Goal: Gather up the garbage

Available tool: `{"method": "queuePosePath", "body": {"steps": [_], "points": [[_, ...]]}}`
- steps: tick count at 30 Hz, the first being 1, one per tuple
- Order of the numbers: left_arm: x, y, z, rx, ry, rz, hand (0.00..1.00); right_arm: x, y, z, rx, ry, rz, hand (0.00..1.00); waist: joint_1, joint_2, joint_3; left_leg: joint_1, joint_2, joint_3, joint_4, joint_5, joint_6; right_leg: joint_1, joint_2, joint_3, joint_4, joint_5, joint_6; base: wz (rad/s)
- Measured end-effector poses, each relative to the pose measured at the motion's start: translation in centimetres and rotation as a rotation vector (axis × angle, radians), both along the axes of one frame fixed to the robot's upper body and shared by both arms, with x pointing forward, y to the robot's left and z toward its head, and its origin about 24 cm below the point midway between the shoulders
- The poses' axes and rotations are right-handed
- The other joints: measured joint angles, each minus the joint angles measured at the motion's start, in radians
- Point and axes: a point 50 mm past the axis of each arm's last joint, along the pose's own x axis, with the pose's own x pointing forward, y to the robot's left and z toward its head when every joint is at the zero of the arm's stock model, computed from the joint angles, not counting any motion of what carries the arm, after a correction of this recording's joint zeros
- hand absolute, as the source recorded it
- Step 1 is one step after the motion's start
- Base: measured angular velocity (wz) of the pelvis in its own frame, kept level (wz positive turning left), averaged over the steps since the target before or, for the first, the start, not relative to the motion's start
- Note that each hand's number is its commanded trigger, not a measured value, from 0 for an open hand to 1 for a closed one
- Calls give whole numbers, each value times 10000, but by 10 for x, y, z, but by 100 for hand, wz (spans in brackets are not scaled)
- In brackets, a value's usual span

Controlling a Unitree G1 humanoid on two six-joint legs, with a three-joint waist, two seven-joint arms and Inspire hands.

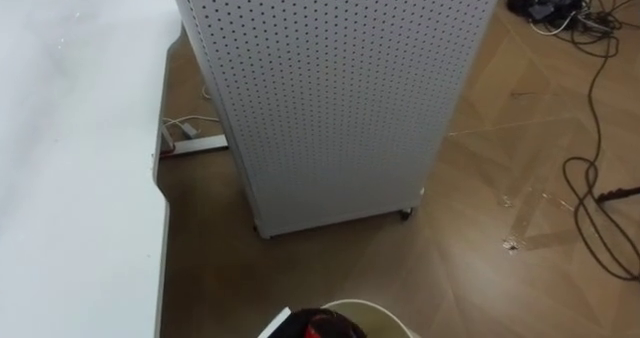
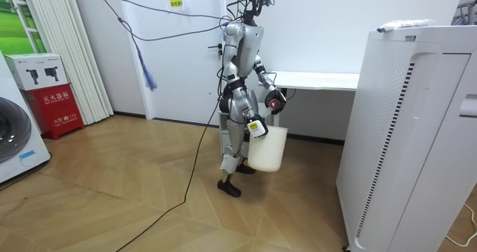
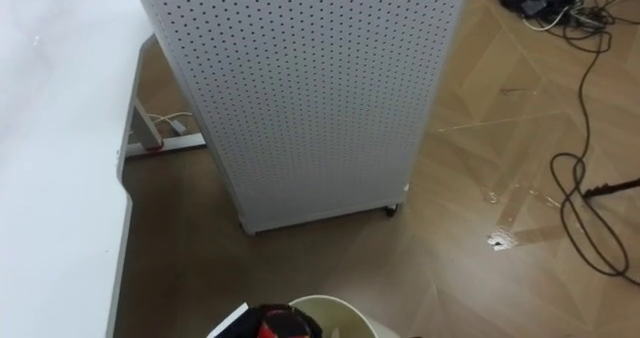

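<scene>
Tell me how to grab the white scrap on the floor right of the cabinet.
Pinch the scrap whole from straight above: it looks small and lies flat on the floor, offering no raised edge. Come down over the bare boards between the cabinet and the black cable. The right hand holds the bucket, so probably use the left hand.

Over my feed, the wooden floor took the lower right of the frame. A white perforated cabinet stood on it at upper centre. Dark cables trailed along the right edge, with small pale scraps lying near them. A white tabletop ran down the left side.
</scene>
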Motion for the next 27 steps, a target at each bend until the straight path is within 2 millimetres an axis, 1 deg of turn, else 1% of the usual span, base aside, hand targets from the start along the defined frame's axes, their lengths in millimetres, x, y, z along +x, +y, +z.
{"method": "queuePosePath", "body": {"steps": [5, 10, 13, 19, 25, 27], "points": [[1, 1, 0, 27, -28, -5, 0, 0, 0, 0, 2, -12, 15, 100, 1, 3, 1, -36, 23, -3, 44, 0, 0, -8, -2, -74, 2, 17, -28, 0], [2, 0, 1, 16, -53, 2, 0, -5, 1, -4, -198, 242, 130, 100, 66, 23, 3, -78, 37, -28, 90, -2, -1, -16, 1, -116, 6, 32, -53, 0], [3, 1, 2, 27, -96, -4, 0, -4, -6, -2, -350, 188, 125, 100, 73, 32, -3, -174, 64, -26, 112, -3, -1, -96, 13, -145, 18, 53, -86, 0], [6, -2, 4, -20, -198, -42, 0, -4, -3, -3, -288, 204, 170, 100, 115, 94, -42, -192, 98, -28, 127, -2, -2, -102, 37, -187, 18, 64, -104, 0], [14, -3, 12, 99, -651, -143, 0, -4, -3, -3, -288, 190, 155, 100, 224, 97, -46, -155, 82, -38, 163, -2, -1, -54, 16, -206, 17, 64, -103, 0], [19, -4, 24, 109, -1295, -199, 0, -5, -4, -3, -266, 115, 122, 100, 260, 96, -47, -138, 84, -66, 189, -2, -2, -8, 16, -238, 0, 64, -103, 2]]}}
